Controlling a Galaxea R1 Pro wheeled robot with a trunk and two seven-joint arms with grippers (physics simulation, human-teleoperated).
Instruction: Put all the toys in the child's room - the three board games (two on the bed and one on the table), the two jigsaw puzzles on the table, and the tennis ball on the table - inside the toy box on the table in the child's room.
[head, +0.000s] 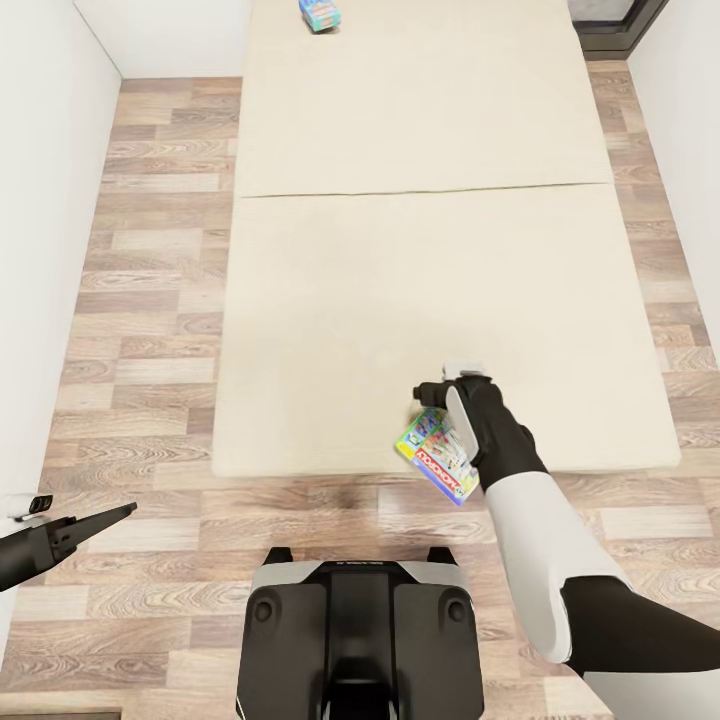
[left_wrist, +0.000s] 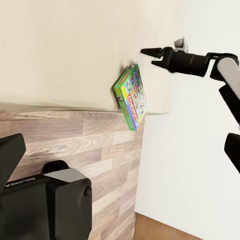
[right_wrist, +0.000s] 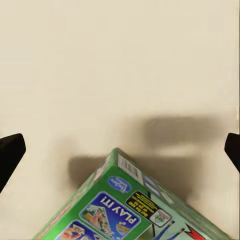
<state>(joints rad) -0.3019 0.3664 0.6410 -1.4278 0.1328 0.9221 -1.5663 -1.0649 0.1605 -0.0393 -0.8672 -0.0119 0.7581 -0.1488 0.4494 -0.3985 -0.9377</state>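
Lying on the bed (head: 420, 260): two board games (head: 440, 455) (no container).

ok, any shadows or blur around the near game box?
Right wrist view: soft dark shadow on the bed behind the board game, box print sharp. Head view: faint smudge of shadow on the floor by the bed edge; right end effector crisp, no glare.
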